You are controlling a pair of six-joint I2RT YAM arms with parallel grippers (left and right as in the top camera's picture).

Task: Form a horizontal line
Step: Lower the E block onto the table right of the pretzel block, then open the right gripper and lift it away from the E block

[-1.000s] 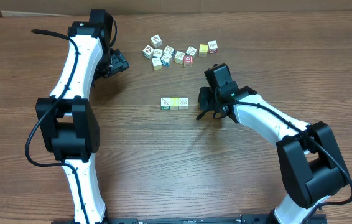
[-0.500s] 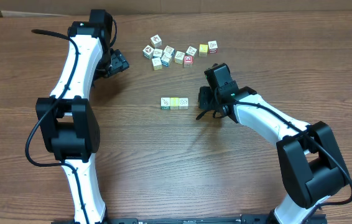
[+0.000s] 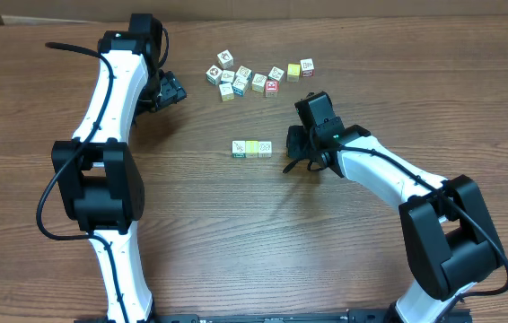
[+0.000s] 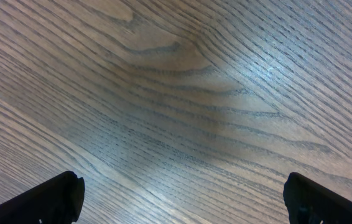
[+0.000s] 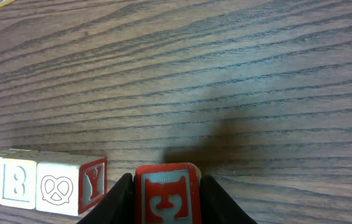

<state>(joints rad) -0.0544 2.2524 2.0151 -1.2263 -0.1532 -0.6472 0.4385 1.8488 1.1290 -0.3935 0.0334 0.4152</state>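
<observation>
The horizontal line (image 3: 252, 148) — three small picture cubes set edge to edge at mid-counter, just left of the right arm's tip. A row of three is thus formed. A fourth cube (image 5: 166, 205), red-faced, is pinched between the fingers of the right pincer (image 5: 165, 182) and is held just beside the row's right end, a narrow gap being seen between the two. Whether this cube rests on the counter (image 3: 236, 233) cannot be told. It is judged that the joining of this cube is the step in hand. The loose cluster (image 3: 256, 77) of about ten similar cubes lies well apart, toward the far edge; how many of them are meant for the row cannot be determined.

Legible marks, right wrist view: a red "Y" on the end face of the row's last cube, a pretzel outline on the face next to it, a blue figure read as "8" or "B" on the middle cube, and a red "E", lying on its side, on the pinched cube. No brand is visible.

The left pincer (image 4: 181, 186) is spread wide over bare wood — nothing is held.
</observation>
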